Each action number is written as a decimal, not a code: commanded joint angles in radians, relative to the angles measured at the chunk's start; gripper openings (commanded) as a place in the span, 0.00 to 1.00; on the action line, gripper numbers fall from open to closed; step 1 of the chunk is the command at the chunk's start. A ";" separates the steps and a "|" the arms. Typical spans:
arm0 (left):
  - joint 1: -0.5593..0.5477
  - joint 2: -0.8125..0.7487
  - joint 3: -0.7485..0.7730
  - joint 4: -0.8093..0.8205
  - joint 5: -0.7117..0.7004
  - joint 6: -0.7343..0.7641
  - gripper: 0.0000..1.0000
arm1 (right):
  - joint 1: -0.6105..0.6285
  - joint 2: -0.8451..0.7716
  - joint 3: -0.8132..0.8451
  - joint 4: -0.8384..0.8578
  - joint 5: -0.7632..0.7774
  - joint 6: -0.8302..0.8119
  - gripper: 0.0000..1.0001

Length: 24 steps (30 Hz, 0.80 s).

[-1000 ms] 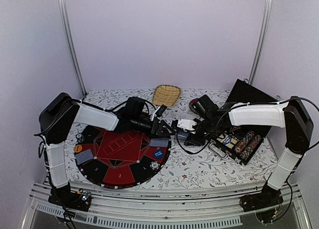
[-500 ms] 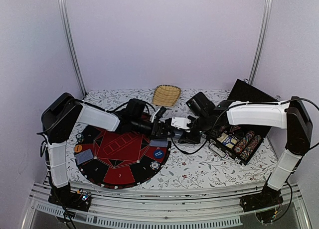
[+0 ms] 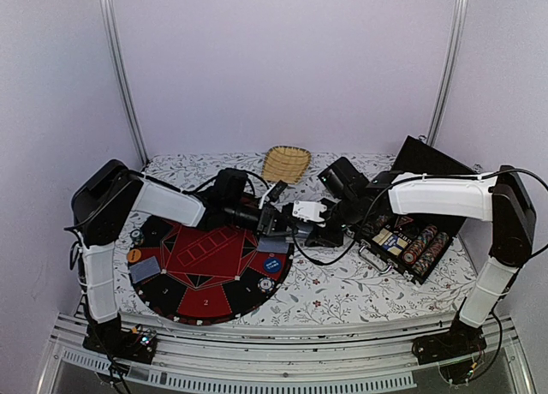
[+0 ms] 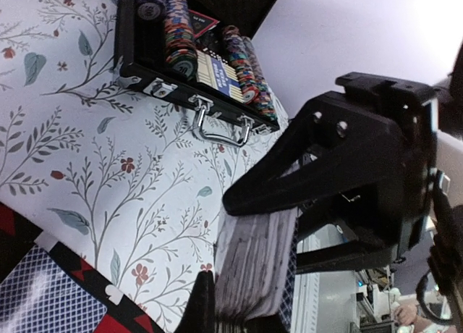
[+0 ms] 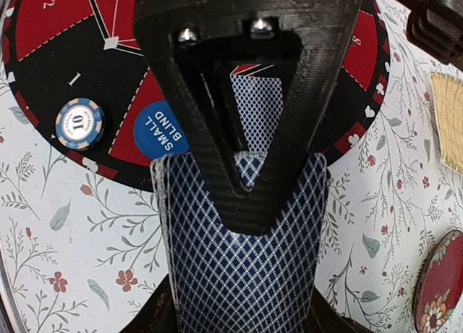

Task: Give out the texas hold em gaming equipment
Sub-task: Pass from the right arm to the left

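Note:
My right gripper (image 5: 246, 230) is shut on a deck of blue diamond-backed playing cards (image 5: 242, 275), one black finger (image 5: 246, 152) lying across the top card. It holds the deck over the right rim of the red and black poker mat (image 3: 205, 265). My left gripper (image 4: 235, 320) meets it there (image 3: 278, 225) and is shut on the near edge of the deck (image 4: 257, 264); how many cards it pinches I cannot tell. On the mat lie a single card (image 5: 257, 112), a "10" chip (image 5: 79, 124), a blue SMALL BLIND button (image 5: 160, 132), an orange button (image 3: 134, 255) and another card (image 3: 144, 270).
An open black case (image 3: 407, 244) with rows of chips (image 4: 177, 40) stands right of the grippers on the flowered cloth. A straw basket (image 3: 285, 163) sits at the back, with a dark-red plate (image 5: 438, 289) near it. Both arms cross the table's middle.
My left gripper has gone from open to shut on the deck's edge. The right arm has carried the deck a little to the left, up to the left gripper.

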State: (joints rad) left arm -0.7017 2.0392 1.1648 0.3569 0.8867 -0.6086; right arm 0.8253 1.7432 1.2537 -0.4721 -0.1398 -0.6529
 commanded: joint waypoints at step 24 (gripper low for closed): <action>-0.004 -0.157 -0.027 -0.082 0.020 0.049 0.00 | 0.096 -0.148 -0.166 0.289 0.213 -0.083 0.99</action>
State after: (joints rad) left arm -0.7067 1.8984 1.1217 0.3008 0.9138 -0.5827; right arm 0.9165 1.6470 1.1030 -0.2497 0.0261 -0.7097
